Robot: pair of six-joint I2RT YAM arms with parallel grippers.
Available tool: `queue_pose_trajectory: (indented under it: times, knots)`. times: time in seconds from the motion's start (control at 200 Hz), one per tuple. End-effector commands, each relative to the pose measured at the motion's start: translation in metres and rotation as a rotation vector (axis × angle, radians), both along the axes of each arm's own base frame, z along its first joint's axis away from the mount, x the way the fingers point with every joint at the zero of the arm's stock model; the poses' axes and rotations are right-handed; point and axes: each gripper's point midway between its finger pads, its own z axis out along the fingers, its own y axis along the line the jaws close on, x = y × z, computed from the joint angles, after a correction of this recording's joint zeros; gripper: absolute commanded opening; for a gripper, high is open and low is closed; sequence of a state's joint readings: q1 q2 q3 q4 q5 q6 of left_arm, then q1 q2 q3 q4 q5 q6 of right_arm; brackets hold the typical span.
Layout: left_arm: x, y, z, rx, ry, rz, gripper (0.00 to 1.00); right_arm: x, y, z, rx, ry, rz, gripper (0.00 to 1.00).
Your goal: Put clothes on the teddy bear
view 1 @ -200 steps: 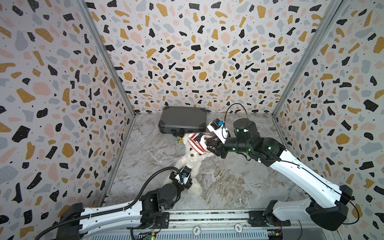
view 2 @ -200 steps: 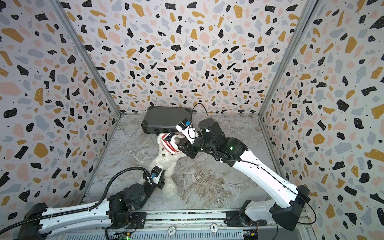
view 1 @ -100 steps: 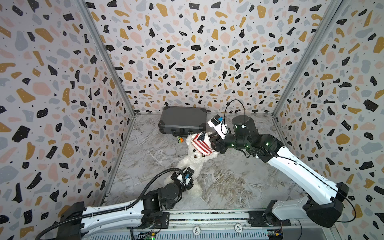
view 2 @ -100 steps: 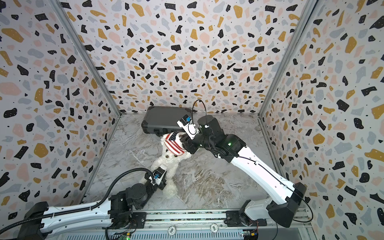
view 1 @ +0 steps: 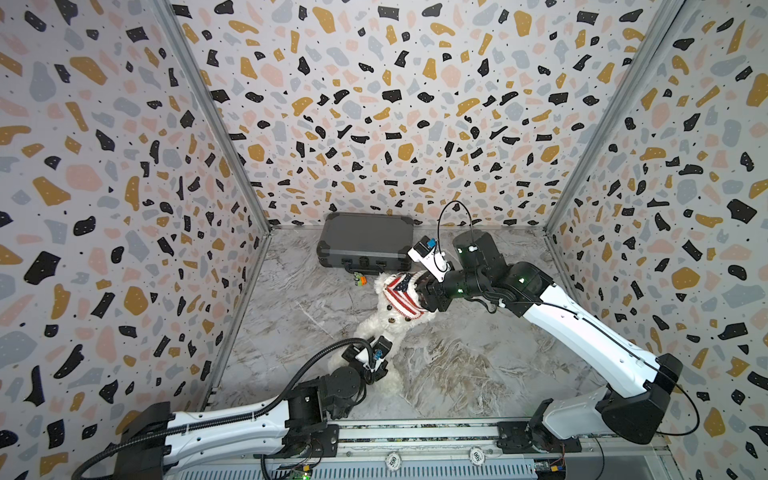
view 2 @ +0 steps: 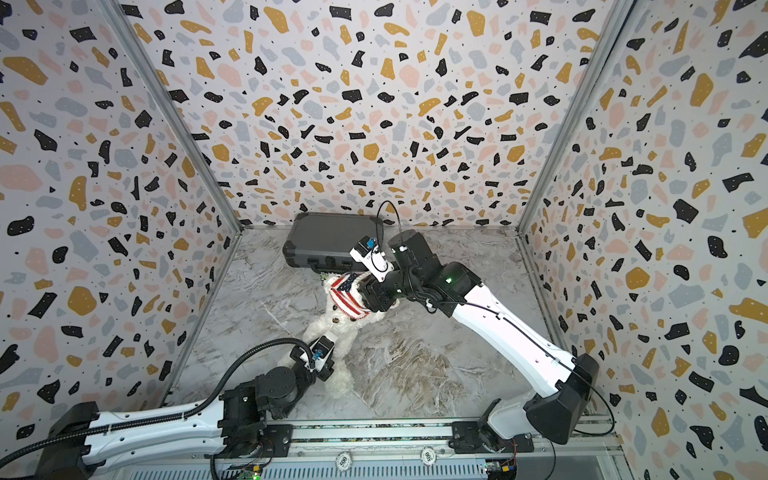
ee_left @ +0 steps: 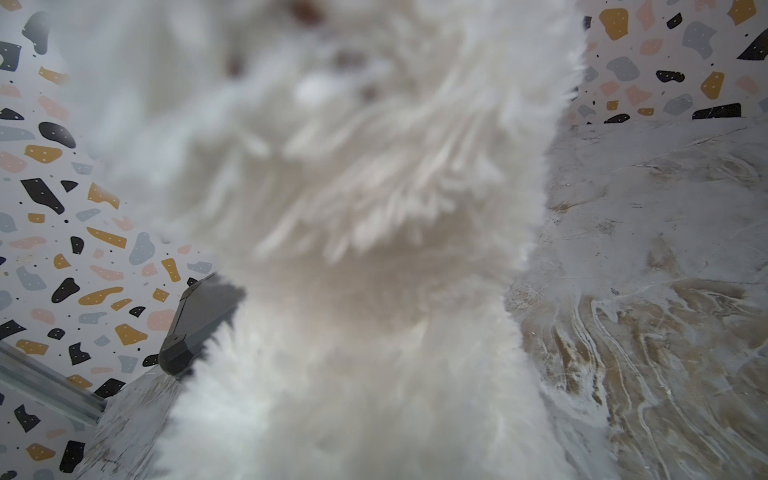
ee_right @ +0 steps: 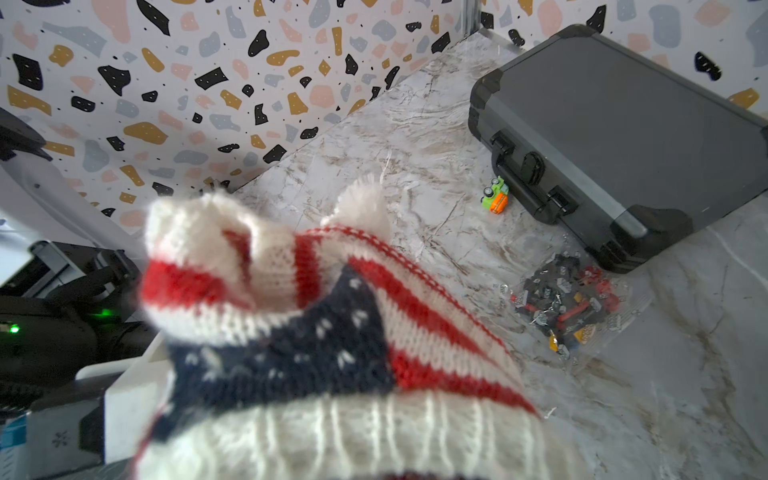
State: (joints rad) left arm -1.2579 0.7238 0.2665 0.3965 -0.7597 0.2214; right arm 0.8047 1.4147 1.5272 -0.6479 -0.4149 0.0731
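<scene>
White bear point(view 1: 384, 332) is held upright above marble floor point(view 1: 478, 357), head toward case point(view 1: 365, 239), body in left gripper point(view 1: 380, 353); sweater point(view 1: 401, 293) sits on its head, right gripper point(view 1: 424, 291) touching it; jaws hidden on each, right grip untellable.

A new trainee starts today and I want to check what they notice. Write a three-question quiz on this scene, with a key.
1. True or false: the grey case by the back wall stands open.
2. The knitted sweater over the head of the teddy bear shows: A) green checks; B) red and white stripes with a navy starred patch; C) plain yellow.
3. Which claw is at the sweater?

Key:
1. False, its lid is down.
2. B.
3. The right claw.
</scene>
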Motion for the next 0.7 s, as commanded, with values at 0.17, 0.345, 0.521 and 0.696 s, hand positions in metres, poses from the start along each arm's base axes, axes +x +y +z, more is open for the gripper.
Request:
queue_pose_trajectory:
  times: [0.17,0.345,0.521,0.696]
  knots:
    - [-0.001,-0.004,0.042,-0.131,-0.053,-0.008,0.00,-0.031,0.005,-0.029,-0.033,0.185,0.105,0.69]
    - [-0.002,-0.003,0.042,-0.130,-0.052,-0.005,0.00,-0.037,0.003,-0.038,-0.087,0.167,0.098,0.67]
    - [0.000,-0.001,0.042,-0.128,-0.051,0.010,0.00,-0.044,0.003,-0.048,-0.124,0.160,0.108,0.54]
    - [0.001,0.002,0.038,-0.127,-0.046,0.031,0.00,-0.060,0.008,-0.034,-0.117,0.108,0.125,0.49]
